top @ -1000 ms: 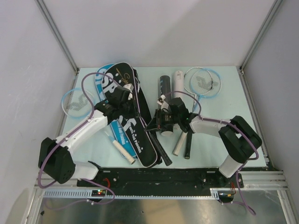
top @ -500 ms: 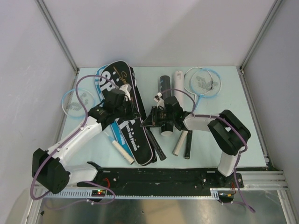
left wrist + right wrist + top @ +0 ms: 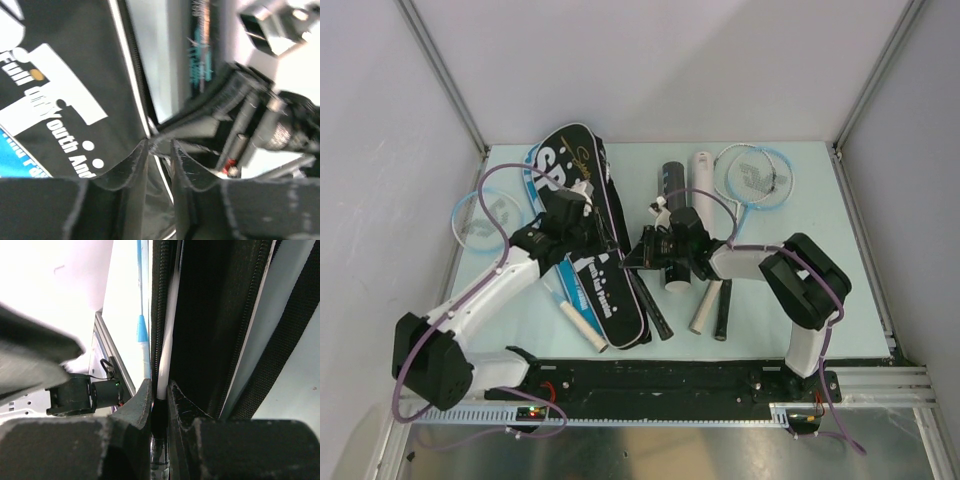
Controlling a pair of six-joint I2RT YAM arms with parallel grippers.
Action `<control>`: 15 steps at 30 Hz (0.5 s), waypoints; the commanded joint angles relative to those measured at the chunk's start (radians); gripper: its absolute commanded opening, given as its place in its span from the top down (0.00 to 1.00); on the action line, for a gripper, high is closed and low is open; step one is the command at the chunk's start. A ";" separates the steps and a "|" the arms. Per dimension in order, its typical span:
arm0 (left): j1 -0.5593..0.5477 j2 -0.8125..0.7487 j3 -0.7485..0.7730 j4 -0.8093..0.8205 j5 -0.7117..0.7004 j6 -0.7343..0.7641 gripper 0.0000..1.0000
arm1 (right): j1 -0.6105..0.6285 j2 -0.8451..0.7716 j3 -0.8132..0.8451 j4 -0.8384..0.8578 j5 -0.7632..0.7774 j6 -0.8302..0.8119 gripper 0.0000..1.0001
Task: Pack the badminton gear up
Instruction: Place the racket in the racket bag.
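1. While the black cover (image 3: 578, 158) lies mid-desk (image 3: 790, 290), partly over a blue cover (image 3: 578, 285), the right gripper (image 3: 159, 390) jaws clench a racket shaft at its white-piped zipper edge.
2. Left gripper (image 3: 160, 147) jaws sit barely apart at that edge; cannot tell if gripping.
3. Cover looks soft, floppy and light; the stiffer piped edge seems the best hold.

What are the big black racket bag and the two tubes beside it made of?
The big black racket cover with white lettering looks like matte fabric, with printed letters and a zipper along its edge. The black cylindrical tube and the white cylindrical tube look smooth and rigid, probably plastic or coated cardboard; the pictures cannot settle which.
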 commanded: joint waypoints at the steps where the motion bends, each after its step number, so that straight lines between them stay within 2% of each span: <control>1: 0.042 0.075 0.028 -0.034 -0.119 -0.038 0.65 | 0.025 -0.035 0.054 0.105 0.011 -0.073 1.00; 9: 0.045 0.210 0.161 -0.113 -0.256 -0.039 0.38 | 0.063 -0.042 0.055 0.093 0.051 -0.088 1.00; 15: 0.045 0.266 0.187 -0.114 -0.251 -0.046 0.31 | 0.080 -0.033 0.054 0.095 0.057 -0.086 1.00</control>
